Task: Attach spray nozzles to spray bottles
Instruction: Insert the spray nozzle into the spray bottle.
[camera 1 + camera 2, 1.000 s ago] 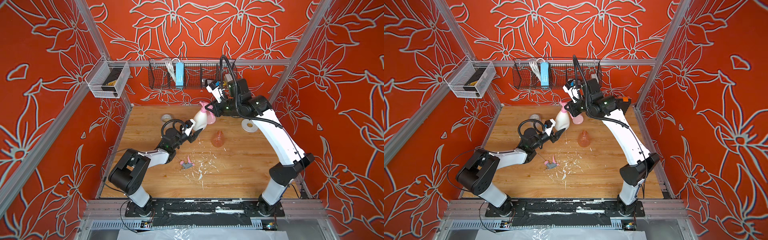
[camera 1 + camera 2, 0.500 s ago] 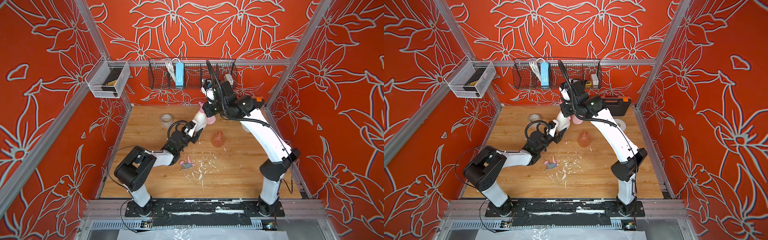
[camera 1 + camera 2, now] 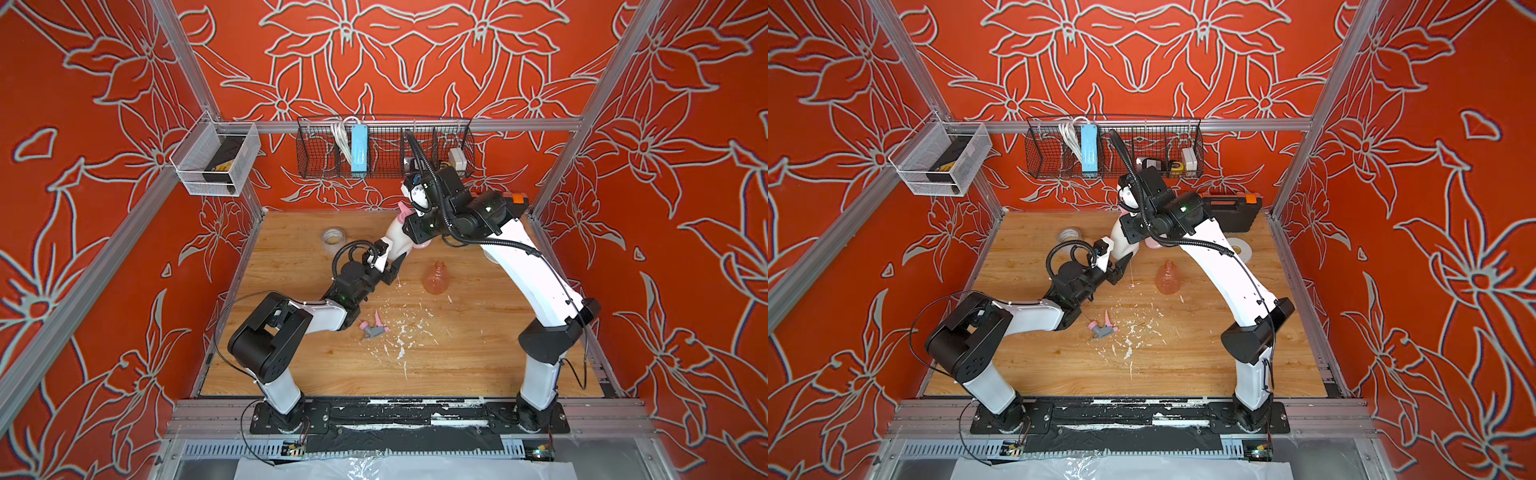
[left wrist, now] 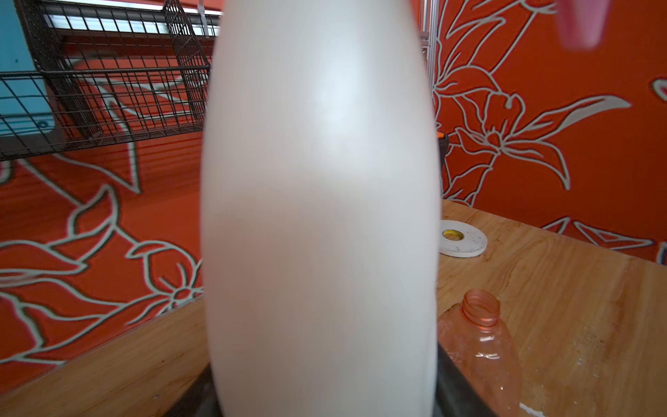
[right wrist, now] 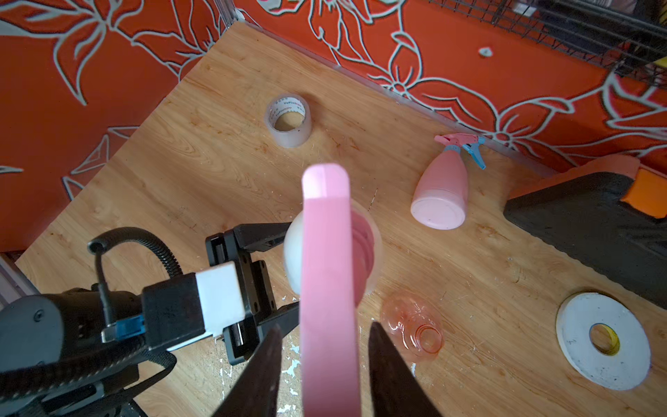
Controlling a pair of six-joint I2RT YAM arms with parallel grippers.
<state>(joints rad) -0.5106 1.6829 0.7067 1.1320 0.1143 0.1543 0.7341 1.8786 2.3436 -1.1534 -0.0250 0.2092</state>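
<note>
The wooden table [image 3: 457,357] is carrying everything, with a black tool case [image 3: 1229,212] sitting at its back right corner. Toward the back, the left end effector [image 5: 292,269] is clamping the cream-white bottle [image 4: 321,216] low on its body, neck up. That bottle is blocking most of the left wrist view. The all-pink nozzle [image 5: 326,252] is sitting on its neck, though I cannot tell how far it is screwed on. The right end effector [image 5: 325,325] is hanging above, jaws narrowly parted on either side of the nozzle and gripping nothing. The right arm is hiding most of the pink bottle [image 5: 440,187], which is lying by the back wall wearing the pink-and-blue nozzle [image 5: 465,144]. The orange bottle [image 3: 436,279] is standing open-necked near the middle. A white tape roll [image 5: 602,341] and a clear tape roll [image 3: 333,236] are lying flat, well apart. The pink-and-grey nozzle [image 3: 374,328] is lying loose among white flecks [image 3: 401,353].
</note>
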